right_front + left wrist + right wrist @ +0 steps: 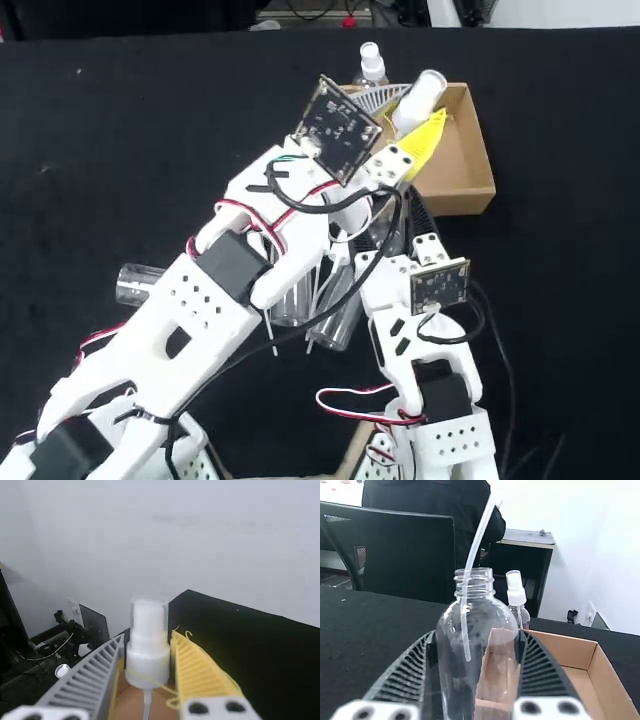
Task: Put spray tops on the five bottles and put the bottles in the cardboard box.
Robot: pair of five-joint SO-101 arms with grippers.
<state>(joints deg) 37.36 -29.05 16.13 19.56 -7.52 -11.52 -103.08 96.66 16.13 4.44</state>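
Observation:
My left gripper [147, 637] is shut on a white spray top [147, 645], held high above the cardboard box [470, 150]. In the high view the spray top [420, 98] sits between the grey and yellow fingers. Its thin tube [472, 570] hangs down into the open neck of a clear bottle [472, 655]. My right gripper [477, 635] is shut on that upright bottle, just in front of the box [580, 650]. Behind the box stands one bottle [371, 62] with its spray top [515, 587] on.
Several uncapped clear bottles lie on the black table under the left arm, one at the left [135, 283] and two near the middle [335, 320]. The left arm reaches past the right gripper, which still shows from above.

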